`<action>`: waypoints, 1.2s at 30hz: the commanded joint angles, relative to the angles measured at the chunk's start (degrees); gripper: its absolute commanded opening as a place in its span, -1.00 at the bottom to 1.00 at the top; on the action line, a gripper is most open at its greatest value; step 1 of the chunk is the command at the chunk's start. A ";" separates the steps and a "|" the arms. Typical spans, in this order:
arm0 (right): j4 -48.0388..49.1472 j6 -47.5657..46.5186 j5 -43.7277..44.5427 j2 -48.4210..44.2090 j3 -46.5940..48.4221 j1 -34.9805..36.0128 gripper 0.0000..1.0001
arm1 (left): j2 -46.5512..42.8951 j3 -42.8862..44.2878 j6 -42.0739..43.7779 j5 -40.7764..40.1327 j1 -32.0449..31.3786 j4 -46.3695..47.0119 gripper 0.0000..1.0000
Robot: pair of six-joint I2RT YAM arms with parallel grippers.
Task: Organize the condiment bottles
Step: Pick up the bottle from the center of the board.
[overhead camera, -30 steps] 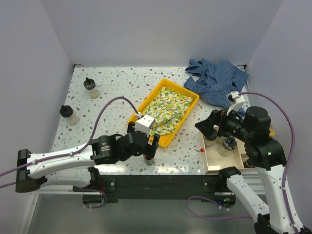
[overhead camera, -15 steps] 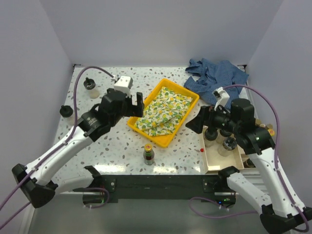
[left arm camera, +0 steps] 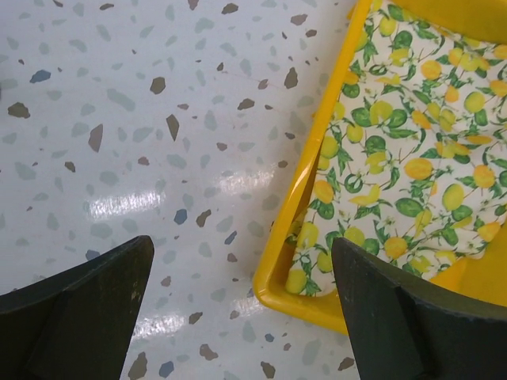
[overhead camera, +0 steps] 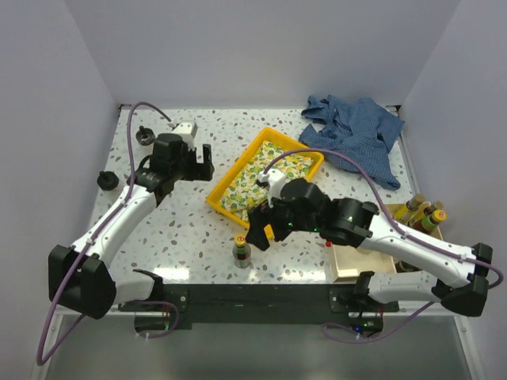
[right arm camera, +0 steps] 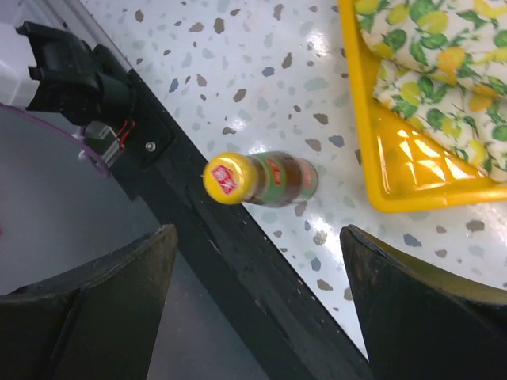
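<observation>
A small green bottle point(overhead camera: 242, 252) with a yellow cap and red label stands near the table's front edge; it also shows in the right wrist view point(right arm camera: 273, 180). My right gripper point(overhead camera: 255, 236) is open and empty just above and right of it point(right arm camera: 253, 317), not touching. My left gripper point(overhead camera: 204, 166) is open and empty over the near left corner of the yellow tray point(left arm camera: 297, 297). Two clear jars with black lids point(overhead camera: 143, 136) point(overhead camera: 106, 180) stand at the far left. Amber yellow-capped bottles point(overhead camera: 424, 210) stand at the right in a wooden box point(overhead camera: 348, 265).
The yellow tray point(overhead camera: 227, 208) holds a lemon-print cloth point(overhead camera: 265, 178). A crumpled blue cloth point(overhead camera: 356, 134) lies at the back right. A small red thing point(overhead camera: 328, 244) lies beside the box. The table's black front edge point(right arm camera: 238, 269) runs right under the bottle.
My left arm moved away from the green bottle and swung back left to the tray's left side. My right arm swung from the wooden box to the green bottle at front centre.
</observation>
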 commanded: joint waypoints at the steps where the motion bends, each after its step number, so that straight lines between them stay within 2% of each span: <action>1: 6.24 -0.91 14.30 4.31 2.76 9.56 0.75 | -4.06 -3.61 4.39 -2.58 0.27 6.02 1.00; 3: 7.48 -1.26 19.50 5.73 2.23 11.42 0.75 | -4.67 -4.05 4.13 -2.76 0.27 5.92 1.00; 8: 15.12 -1.87 20.92 9.59 -0.41 12.31 0.64 | -5.38 -4.58 3.95 -2.40 0.27 5.92 1.00; 17: 14.08 -0.21 23.38 13.30 -1.37 14.33 0.41 | -6.09 -4.93 3.95 -2.58 0.27 6.01 1.00; 23: 14.16 1.99 24.08 14.52 -3.83 16.00 0.36 | -6.00 -4.67 4.39 -3.02 0.27 5.75 1.00; 26: 14.78 2.61 24.70 15.32 -4.36 16.09 0.11 | -6.08 -4.67 4.57 -3.72 0.18 5.66 1.00; 27: 15.04 2.52 24.87 15.32 -4.36 16.18 -0.13 | -6.00 -4.58 4.57 -3.81 0.27 5.66 1.00; 31: 15.74 1.38 27.33 13.57 -3.92 16.27 -0.58 | -5.91 -4.75 4.48 -3.73 0.18 5.66 1.00; 33: 16.09 0.06 28.12 13.03 -3.49 16.27 -0.72 | -5.82 -4.67 4.48 -3.73 0.18 5.57 1.00; 35: 16.01 -0.90 28.74 12.68 -2.96 16.18 -0.98 | -5.82 -4.67 4.57 -3.81 0.27 5.66 1.00; 36: 15.75 -1.08 29.18 12.59 -2.43 16.27 -1.00 | -5.82 -4.67 4.57 -3.81 0.27 5.66 1.00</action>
